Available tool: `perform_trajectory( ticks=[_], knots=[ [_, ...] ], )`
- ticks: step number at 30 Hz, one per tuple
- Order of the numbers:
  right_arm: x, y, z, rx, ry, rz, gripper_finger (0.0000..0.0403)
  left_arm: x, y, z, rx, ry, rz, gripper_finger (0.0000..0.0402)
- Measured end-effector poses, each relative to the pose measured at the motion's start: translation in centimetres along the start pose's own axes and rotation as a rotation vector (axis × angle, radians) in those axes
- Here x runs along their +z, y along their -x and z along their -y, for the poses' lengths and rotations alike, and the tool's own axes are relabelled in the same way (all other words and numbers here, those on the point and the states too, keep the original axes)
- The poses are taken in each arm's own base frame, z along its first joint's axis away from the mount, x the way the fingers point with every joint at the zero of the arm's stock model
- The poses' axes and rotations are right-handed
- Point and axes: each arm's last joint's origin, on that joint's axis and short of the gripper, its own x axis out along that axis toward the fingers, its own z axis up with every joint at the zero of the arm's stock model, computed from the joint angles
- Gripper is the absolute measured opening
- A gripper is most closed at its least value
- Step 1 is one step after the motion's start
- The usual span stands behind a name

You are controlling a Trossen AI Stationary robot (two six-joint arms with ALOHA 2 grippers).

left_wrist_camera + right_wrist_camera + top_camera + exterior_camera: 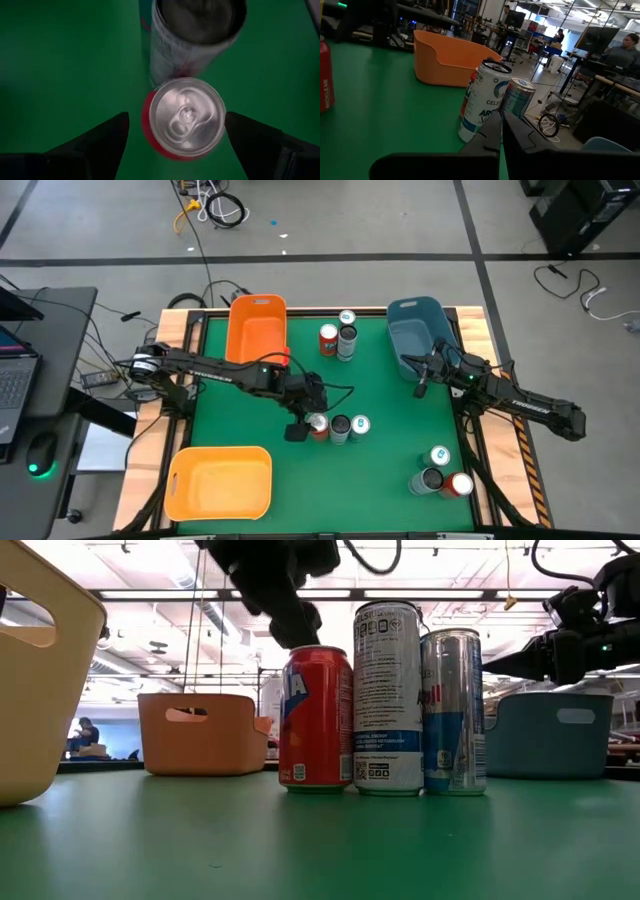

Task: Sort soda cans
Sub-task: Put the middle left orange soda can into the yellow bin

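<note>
Three soda cans stand upright in a row mid-table: a red can, a white can with a dark top and a silver-blue can. My left gripper is open above the red can, pointing down. In the left wrist view its fingers stand on either side of the red can's silvery top with a gap on the left only. In the low view the gripper is just over the red can. My right gripper is shut and empty beside the blue bin.
An orange bin stands at the far left and a yellow bin at the near left. Three more cans stand at the far middle, also seen in the right wrist view. Three others stand at the near right.
</note>
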Motion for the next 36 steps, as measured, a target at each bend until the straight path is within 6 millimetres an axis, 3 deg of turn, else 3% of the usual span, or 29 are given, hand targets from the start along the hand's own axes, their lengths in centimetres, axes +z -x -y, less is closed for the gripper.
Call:
perform_trajectory(
  ticks=[23, 36],
  knots=[
    [0.0, 0.0, 0.0, 0.000, 0.000, 0.000, 0.0007, 0.2, -0.2, 0.3, -0.010, 0.029, -0.011, 0.0336],
    [0.1, 0.0, 0.0, -0.002, 0.000, 0.007, 0.0007, -0.3, -3.5, -0.1, -0.024, 0.034, -0.042, 0.0336]
  ],
)
